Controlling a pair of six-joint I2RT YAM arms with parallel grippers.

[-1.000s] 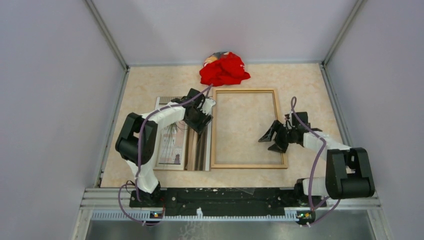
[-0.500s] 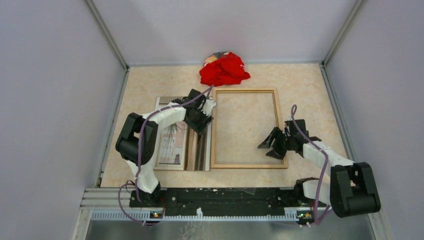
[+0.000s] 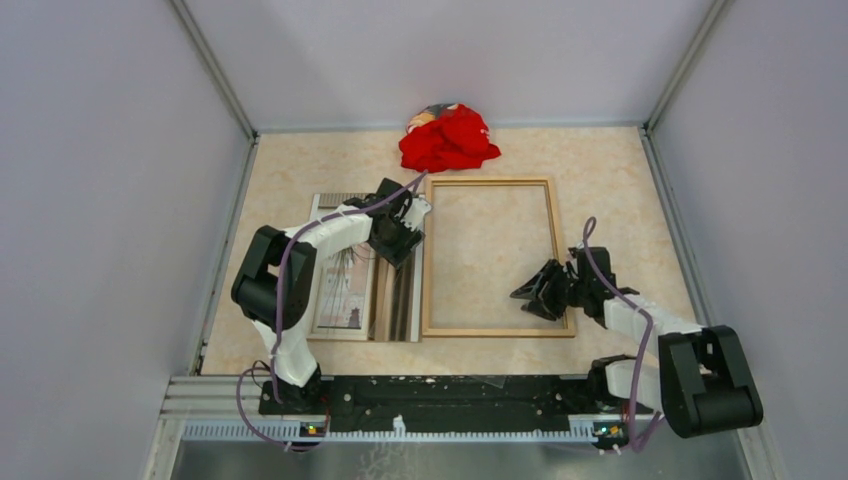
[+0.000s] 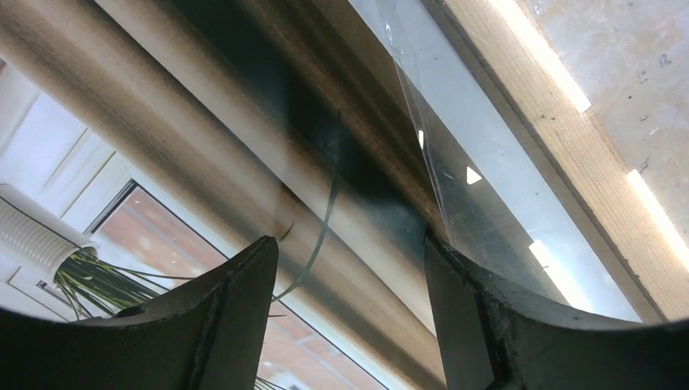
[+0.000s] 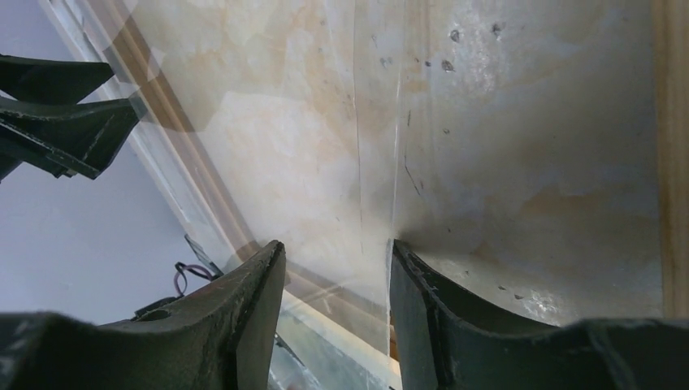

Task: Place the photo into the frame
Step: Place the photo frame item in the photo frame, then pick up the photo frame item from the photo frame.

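ok so from the overhead cam the frame (image 3: pixel 487 181) is lying flat mid-desk (image 3: pixel 620 180) with bare desk showing through it, and the photo (image 3: pixel 345 290) lies picture side up just beside its left strip, outside it. There's a crumpled red cloth (image 3: pixel 450 140) near the frame's far edge. The left pincer (image 3: pixel 402 238) sits over the photo's right side near the far corner. The right pincer (image 3: pixel 525 298) hangs low over the frame's near right corner, inside the opening. From up there I can't really judge the jaws. The wrist cams help: the left one shows the left pincer (image 4: pixel 349 244) parted a moderate way with nothing between the fingers, just the print's brown curtain bands and the green plant leaves (image 4: pixel 97 268) below. It also picks up a clear glossy sheet edge (image 4: pixel 422 162) running to the right fingertip, with the frame's wood strip (image 4: pixel 569 130) beyond, which the overhead barely shows. I can't tell if that finger touches the sheet. The right wrist cam has the right pincer (image 5: pixel 337 248) open less than the left one, gripping nothing, over a shiny reflective surface with a thin line down it and a wood strip (image 5: pixel 670 122) at the right edge
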